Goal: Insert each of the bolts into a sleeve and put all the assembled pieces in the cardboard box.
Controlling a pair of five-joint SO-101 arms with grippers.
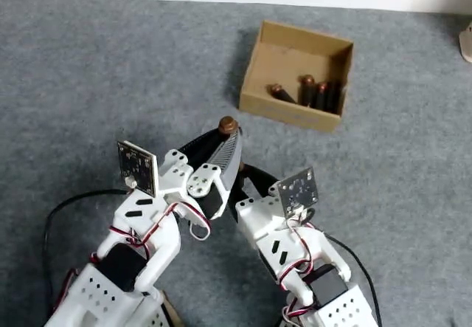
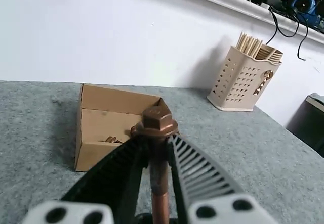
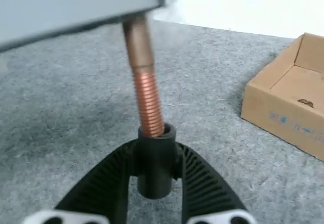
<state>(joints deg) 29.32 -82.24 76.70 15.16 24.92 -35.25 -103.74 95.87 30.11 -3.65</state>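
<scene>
the left tool (image 2: 158,143) is shut tight on a long copper bolt with a six-sided head (image 2: 159,124). the head pokes out past the tool's tips. the right tool (image 3: 154,154) is closed around a short black round sleeve (image 3: 153,178). the bolt's threaded end sits just inside the sleeve's open mouth. both tools meet over the grey carpet desk (image 1: 88,69). the open brown cardboard box (image 1: 289,111) sits at 1 o'clock from the tools, apart from them. four dark put-together pieces (image 1: 310,91) lie inside, by its 5 o'clock side. a cream holder full of wooden sticks (image 2: 244,77) stands on the desk near the white wall.
</scene>
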